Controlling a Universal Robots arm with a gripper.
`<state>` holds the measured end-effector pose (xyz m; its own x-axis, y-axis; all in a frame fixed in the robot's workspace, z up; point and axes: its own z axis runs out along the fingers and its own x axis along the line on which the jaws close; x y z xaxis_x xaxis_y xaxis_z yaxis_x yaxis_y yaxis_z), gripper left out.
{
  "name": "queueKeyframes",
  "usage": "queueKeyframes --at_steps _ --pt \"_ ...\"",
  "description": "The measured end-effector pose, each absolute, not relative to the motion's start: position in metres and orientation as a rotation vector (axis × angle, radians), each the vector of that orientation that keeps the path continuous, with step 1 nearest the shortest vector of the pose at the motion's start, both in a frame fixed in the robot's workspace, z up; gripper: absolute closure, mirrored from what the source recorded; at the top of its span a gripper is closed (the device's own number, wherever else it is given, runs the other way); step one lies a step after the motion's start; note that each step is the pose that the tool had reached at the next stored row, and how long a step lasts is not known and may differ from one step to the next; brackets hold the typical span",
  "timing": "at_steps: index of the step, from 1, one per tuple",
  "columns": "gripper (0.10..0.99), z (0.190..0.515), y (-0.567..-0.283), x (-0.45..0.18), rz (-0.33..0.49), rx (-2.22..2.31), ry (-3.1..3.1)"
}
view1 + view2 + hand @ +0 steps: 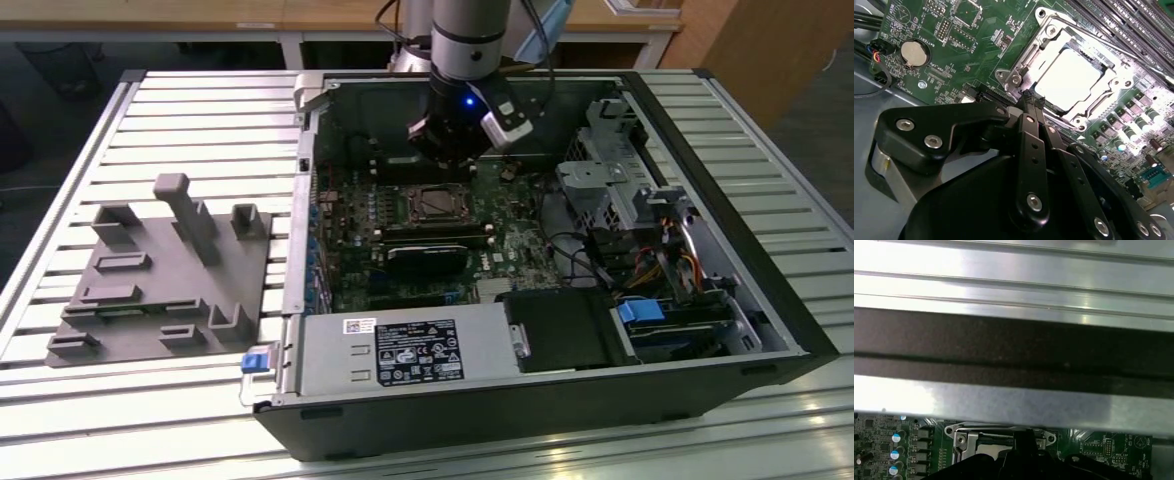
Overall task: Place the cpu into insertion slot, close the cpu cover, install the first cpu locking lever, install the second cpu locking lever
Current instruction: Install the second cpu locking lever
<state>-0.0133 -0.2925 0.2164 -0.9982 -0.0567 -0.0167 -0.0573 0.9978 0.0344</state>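
Clearly the gripper (1031,100), jaws pinched together, touches the silver cpu cover (1051,37); pale cpu (1071,80) seated.

Case wall (400,95) crowds the gripper (1031,97) above socket.

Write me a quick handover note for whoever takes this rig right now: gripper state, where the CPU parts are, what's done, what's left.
Gripper: fingers together, holding nothing visible, tips at the edge of the insertion slot inside the open computer case.
The cpu: seated in the slot, its pale metal top showing.
The cpu cover: looks closed, its silver frame lying flat around the chip.
Done: cpu placed; cover apparently down.
Left: the locking levers. I cannot tell from these views whether either is latched, so check both along the socket's sides.
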Motion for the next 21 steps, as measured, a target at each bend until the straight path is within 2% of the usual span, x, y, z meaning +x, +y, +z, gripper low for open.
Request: queueKeyframes --at_steps 17,21 --pt "0.969 0.2167 -0.3011 -0.0131 0.054 -0.089 3.124" --pt "0.969 0.2261 -0.3012 -0.0131 0.055 -0.089 3.124"
